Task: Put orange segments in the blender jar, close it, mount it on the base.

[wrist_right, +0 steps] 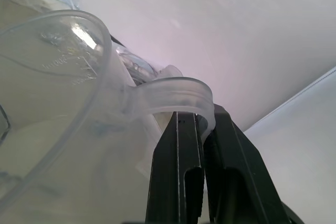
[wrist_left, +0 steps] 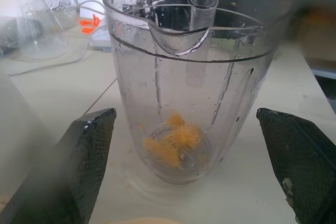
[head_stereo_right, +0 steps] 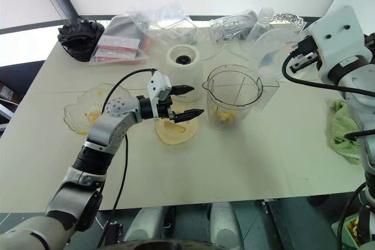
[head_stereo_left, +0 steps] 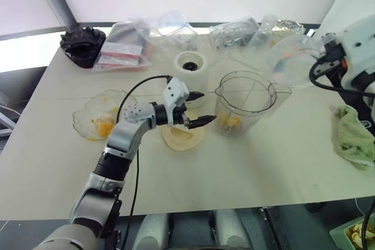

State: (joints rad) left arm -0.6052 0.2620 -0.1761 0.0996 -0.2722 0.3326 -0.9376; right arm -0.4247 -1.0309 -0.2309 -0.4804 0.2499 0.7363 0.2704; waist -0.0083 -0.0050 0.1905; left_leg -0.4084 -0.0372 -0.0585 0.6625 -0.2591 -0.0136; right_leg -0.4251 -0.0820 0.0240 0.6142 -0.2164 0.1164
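The clear blender jar (head_stereo_left: 245,102) stands upright and uncovered at the middle of the table, with orange segments (wrist_left: 173,140) lying at its bottom. Just left of it my left gripper (head_stereo_left: 206,107) hovers open and empty, pointing at the jar's side, above the flat cream lid (head_stereo_left: 183,137). The cream-white base (head_stereo_left: 191,69) stands behind the lid. More orange segments (head_stereo_left: 104,127) lie in a shallow glass dish (head_stereo_left: 88,112) at the left. My right gripper (wrist_right: 202,115) is raised at the right, shut on the handle of a clear plastic cup (head_stereo_left: 293,60).
A green cloth (head_stereo_left: 354,136) lies at the table's right edge. Plastic bags (head_stereo_left: 146,36) and a black crumpled object (head_stereo_left: 82,45) line the far side. A white power strip with orange objects beside it lies beyond the jar.
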